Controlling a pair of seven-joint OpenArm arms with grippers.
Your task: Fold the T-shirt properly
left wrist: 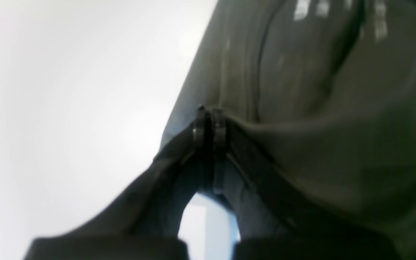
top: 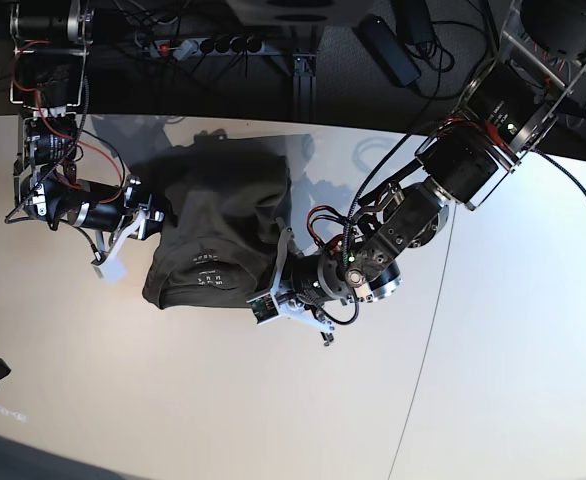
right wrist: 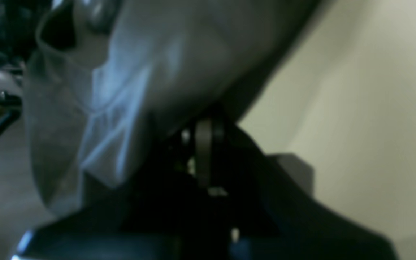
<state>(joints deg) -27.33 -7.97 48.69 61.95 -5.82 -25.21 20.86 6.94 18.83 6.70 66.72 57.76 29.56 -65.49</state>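
T-shirt [top: 218, 215], dark grey-olive, is held at least partly up off the white counter [top: 213, 385] by both grippers, left of centre in the base view, between the two arms. Cloth is partly doubled over: a broad, rumpled upper portion overlaps a lower layer, whose rounded edge faces the bottom of that view. Small pale marks show on the lower layer; too small to read. Left gripper [left wrist: 209, 113] is at the lower corner of the garment, jaws together and clamped on the T-shirt, with a raised ridge of cloth running off from the tips. Right gripper [right wrist: 209, 121] is at the garment's opposite side edge, jaws likewise together and clamped on the T-shirt; cloth rises beside the tips and slants away across the upper part of the right wrist view. Exact extent of cloth within either grip cannot be determined, both wrist views being blurred near the tips. Several creases run over the upper portion. Black cables [top: 573, 195] extend past the left arm toward the right margin of the base view.
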